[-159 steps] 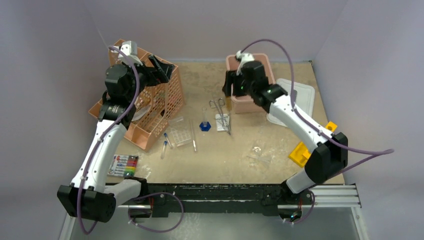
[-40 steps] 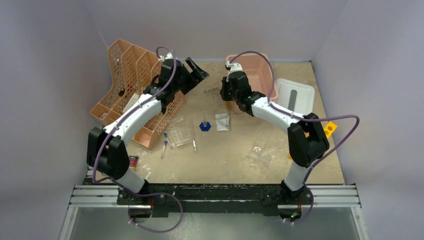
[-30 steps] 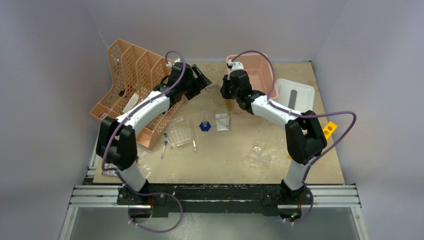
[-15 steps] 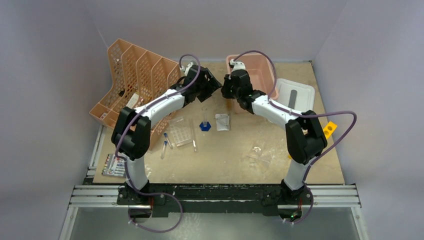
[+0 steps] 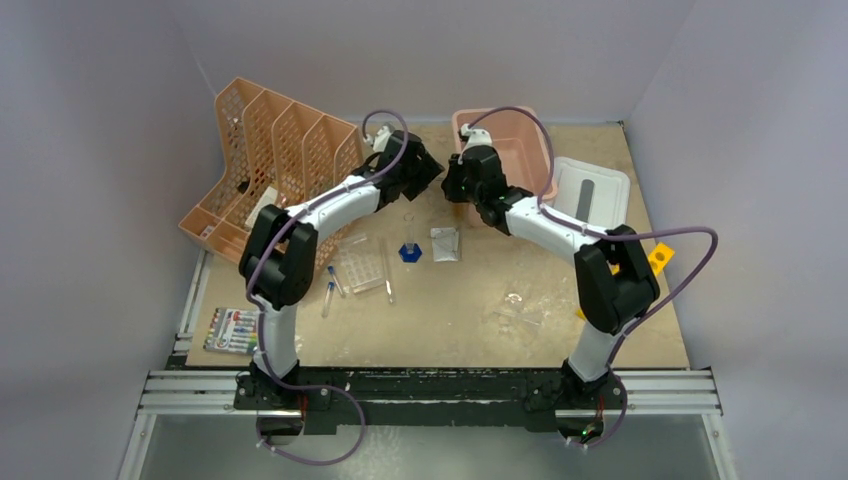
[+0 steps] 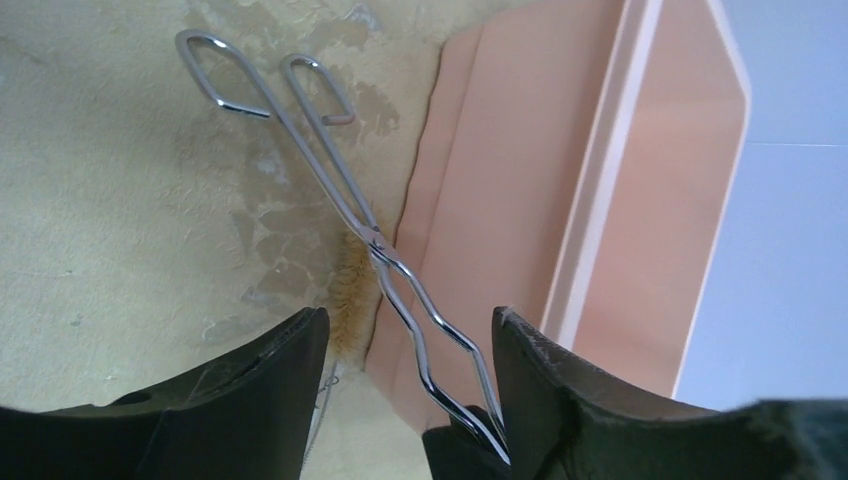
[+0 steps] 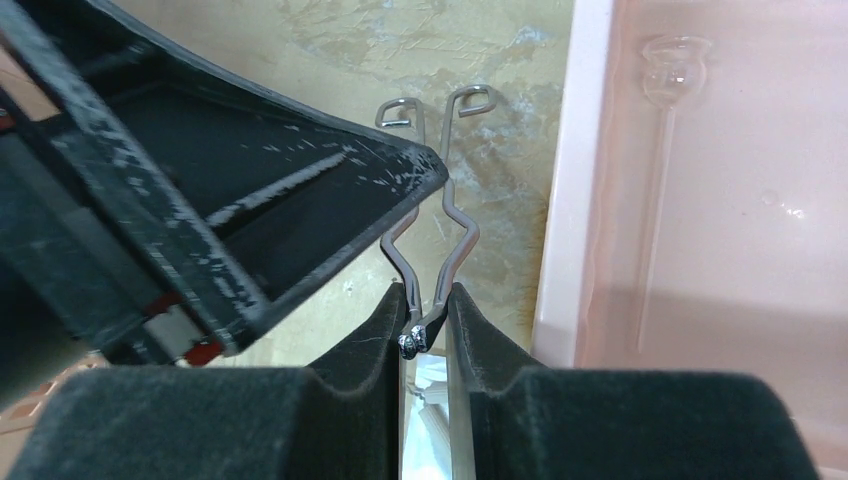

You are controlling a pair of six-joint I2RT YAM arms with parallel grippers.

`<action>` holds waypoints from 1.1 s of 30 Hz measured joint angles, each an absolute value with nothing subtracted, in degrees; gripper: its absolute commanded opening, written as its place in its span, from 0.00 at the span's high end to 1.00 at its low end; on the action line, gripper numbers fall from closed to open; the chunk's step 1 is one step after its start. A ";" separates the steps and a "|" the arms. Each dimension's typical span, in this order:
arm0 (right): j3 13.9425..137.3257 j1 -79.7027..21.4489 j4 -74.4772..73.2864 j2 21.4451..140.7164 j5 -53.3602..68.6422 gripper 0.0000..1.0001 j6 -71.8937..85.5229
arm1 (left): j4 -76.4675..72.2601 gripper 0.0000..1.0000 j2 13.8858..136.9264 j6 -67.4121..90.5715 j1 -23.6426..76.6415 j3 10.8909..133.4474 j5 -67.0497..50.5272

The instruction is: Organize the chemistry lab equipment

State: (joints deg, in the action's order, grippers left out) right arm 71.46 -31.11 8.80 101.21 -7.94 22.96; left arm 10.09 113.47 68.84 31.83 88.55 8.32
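My right gripper is shut on the tips of the metal forceps, held above the table beside the pink bin. My left gripper is open, one finger on each side of the forceps' wavy arms without pinching them. In the top view the two grippers meet, left and right. A glass rod lies in the bin. The flask with blue base, the clear tube rack, the blue-capped tubes and the clear dish rest on the table.
The orange file organiser stands at the back left, just left of my left arm. A marker pack lies at the front left. A white tray and a yellow block sit at the right. A small clear packet lies mid-table.
My left arm has swung right from the organiser to the forceps, and its jaws have narrowed around them. The right gripper has come down and closed on the forceps.
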 measured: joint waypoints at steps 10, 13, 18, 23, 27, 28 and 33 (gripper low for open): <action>68.42 -31.11 9.63 98.91 -7.84 1.00 22.83 | 9.02 0.67 116.68 71.09 32.40 88.64 7.33; 67.44 -31.11 10.61 98.61 -7.53 1.00 22.31 | 8.54 0.73 116.95 71.48 32.40 88.66 7.03; 65.34 -31.11 11.60 97.51 -6.68 1.00 21.54 | 8.21 0.90 117.84 72.55 32.40 89.36 5.74; 63.64 -31.11 11.46 96.88 -5.82 1.00 20.64 | 7.46 1.00 118.54 73.93 32.38 90.78 4.89; 63.37 -31.16 11.46 96.18 -5.74 0.94 19.86 | 7.38 1.00 118.54 73.89 32.40 91.35 4.91; 63.35 -31.09 11.35 95.83 -5.52 0.85 19.73 | 7.35 1.00 118.54 73.91 32.40 91.35 4.89; 63.31 -31.07 10.41 94.32 -4.56 0.49 19.46 | 7.62 1.00 118.15 72.34 32.73 91.39 5.15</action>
